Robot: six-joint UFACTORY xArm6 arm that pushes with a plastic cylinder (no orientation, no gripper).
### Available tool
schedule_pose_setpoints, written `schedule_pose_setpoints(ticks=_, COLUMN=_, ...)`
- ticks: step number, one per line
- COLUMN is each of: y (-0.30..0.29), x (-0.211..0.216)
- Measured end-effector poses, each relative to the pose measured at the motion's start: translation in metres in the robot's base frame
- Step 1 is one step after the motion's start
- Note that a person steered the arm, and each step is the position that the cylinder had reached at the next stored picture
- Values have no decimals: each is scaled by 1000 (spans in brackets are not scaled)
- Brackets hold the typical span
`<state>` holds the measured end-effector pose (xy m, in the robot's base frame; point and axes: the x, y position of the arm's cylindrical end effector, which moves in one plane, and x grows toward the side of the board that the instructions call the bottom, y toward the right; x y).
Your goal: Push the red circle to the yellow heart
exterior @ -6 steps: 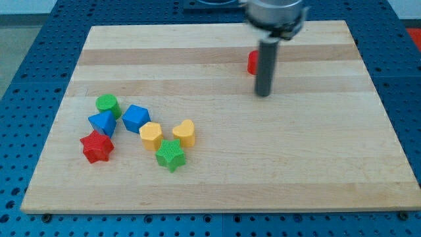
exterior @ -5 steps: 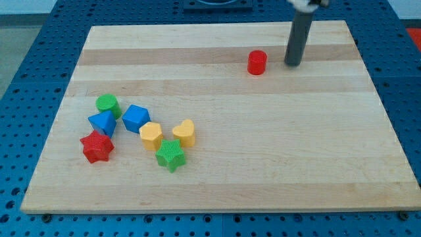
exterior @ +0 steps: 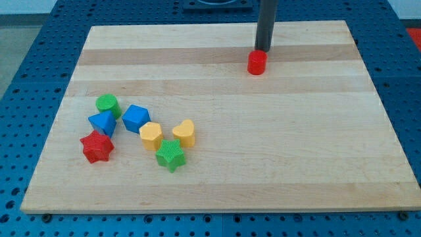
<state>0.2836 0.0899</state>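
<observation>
The red circle (exterior: 257, 62) sits on the wooden board (exterior: 276, 145) near the view's top, right of centre. My tip (exterior: 262, 50) is just above it in the view, at or very near its top edge. The yellow heart (exterior: 185, 133) lies far off toward the view's lower left, among a cluster of blocks.
Around the heart are a yellow hexagon (exterior: 150, 135), a green star (exterior: 171, 155), a blue block (exterior: 135, 118), a blue triangle (exterior: 102, 122), a green circle (exterior: 107, 105) and a red star (exterior: 97, 146).
My tip went from below-right of the red circle out to its right, then to just above it. No block has moved.
</observation>
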Motion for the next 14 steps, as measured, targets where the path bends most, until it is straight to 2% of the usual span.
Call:
schedule_pose_setpoints(ticks=2, y=-15, x=42)
schedule_pose_setpoints(ticks=6, y=-92, x=119)
schedule_pose_setpoints(ticks=7, y=-96, x=129)
schedule_pose_setpoints(ticks=9, y=-81, x=130)
schedule_pose_setpoints(ticks=10, y=-84, x=105)
schedule_pose_setpoints(ticks=11, y=-59, x=91)
schedule_pose_setpoints(ticks=13, y=33, x=100)
schedule_pose_setpoints(ticks=14, y=36, x=123)
